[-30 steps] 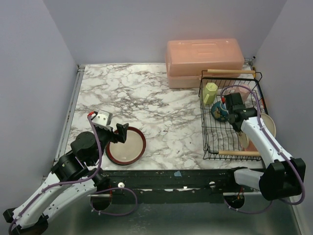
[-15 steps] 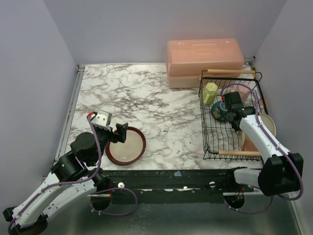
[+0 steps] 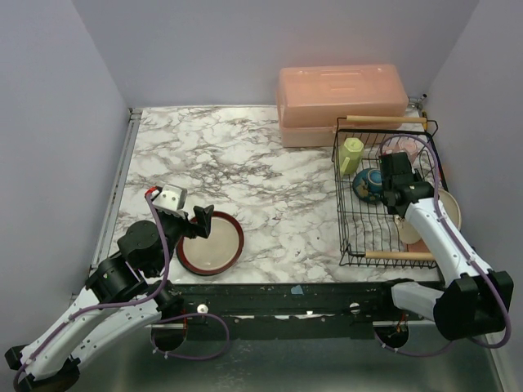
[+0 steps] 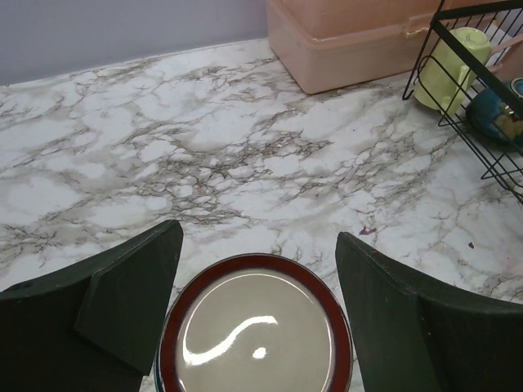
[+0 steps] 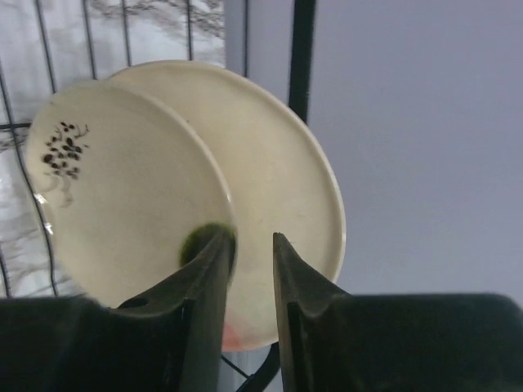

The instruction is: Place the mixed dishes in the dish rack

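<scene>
The maroon-rimmed plate (image 4: 255, 327) is framed by the wide-open left gripper (image 4: 257, 314), left of the dish rack (image 3: 347, 216); the right gripper (image 5: 249, 269) is nearly closed, holding nothing.

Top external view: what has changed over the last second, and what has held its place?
The right gripper swung from over the teal-blue bowl toward the rack's right side, uncovering the bowl; its jaws stand nearly closed, gripping nothing visible. The left gripper held at the maroon-rimmed plate, jaws open. The mug, dish rack and pink box stayed.
</scene>
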{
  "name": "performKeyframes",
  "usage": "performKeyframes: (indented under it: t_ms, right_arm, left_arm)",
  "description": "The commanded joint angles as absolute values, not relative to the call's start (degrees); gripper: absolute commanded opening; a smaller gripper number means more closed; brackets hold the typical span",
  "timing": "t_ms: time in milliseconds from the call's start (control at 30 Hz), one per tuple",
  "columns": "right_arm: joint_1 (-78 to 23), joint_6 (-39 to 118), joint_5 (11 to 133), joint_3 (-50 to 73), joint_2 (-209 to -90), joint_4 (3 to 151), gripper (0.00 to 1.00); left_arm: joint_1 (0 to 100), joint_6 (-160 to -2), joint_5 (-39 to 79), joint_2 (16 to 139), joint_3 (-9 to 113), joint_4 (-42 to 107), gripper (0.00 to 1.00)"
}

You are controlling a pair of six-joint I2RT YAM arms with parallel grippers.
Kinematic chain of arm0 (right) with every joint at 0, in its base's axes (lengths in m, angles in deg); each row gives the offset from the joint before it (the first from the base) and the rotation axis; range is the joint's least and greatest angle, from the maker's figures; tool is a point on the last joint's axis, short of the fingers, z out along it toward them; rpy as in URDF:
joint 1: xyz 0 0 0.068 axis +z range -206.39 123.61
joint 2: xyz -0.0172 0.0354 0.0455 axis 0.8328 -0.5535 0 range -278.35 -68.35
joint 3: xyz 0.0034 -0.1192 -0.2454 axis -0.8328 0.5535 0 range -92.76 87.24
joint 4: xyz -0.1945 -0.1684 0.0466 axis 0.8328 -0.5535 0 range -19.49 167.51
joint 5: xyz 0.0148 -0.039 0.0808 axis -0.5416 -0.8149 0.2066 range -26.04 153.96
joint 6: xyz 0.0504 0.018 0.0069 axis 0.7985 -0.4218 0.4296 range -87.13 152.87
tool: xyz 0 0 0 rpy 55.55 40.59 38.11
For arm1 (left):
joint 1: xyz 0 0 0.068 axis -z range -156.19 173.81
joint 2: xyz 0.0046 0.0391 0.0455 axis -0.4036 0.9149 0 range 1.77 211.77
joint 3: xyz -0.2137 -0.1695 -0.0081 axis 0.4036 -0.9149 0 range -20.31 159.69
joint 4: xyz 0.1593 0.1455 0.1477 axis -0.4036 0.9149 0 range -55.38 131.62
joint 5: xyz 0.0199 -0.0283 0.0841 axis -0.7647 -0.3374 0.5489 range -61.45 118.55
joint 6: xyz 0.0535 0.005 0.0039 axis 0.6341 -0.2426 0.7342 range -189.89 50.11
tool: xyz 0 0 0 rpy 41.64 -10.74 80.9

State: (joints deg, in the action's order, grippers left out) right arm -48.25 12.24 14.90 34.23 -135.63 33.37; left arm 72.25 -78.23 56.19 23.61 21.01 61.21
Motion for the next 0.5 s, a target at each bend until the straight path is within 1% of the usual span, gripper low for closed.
performKeyframes:
  t_ms: [0, 100, 200, 300, 400, 467]
  right_arm:
    - [-48.4, 10.6, 8.0, 35.3, -133.9, 38.1, 0.27]
    - [-48.5, 11.4, 10.7, 33.8, -132.9, 38.3, 0.27]
    - [-48.4, 11.9, 13.3, 32.6, -133.0, 37.1, 0.33]
    - [-48.4, 13.1, 15.4, 31.9, -132.5, 36.7, 0.53]
    - [-48.4, 12.9, 16.6, 32.8, -131.3, 37.7, 0.61]
    - [-48.2, 12.3, 16.9, 34.3, -130.0, 38.9, 0.70]
  left_arm:
    - [71.8, -78.1, 57.0, 23.5, 20.2, 60.5, 0.84]
    - [71.3, -78.2, 56.8, 23.7, 20.1, 60.5, 0.84]
    - [70.9, -78.3, 56.4, 24.1, 20.2, 60.5, 0.84]
    - [70.2, -78.5, 55.9, 24.6, 20.2, 60.5, 0.84]
    - [69.5, -78.6, 55.6, 25.1, 20.2, 60.6, 0.84]
    - [68.9, -78.8, 55.2, 25.4, 20.2, 60.7, 0.84]
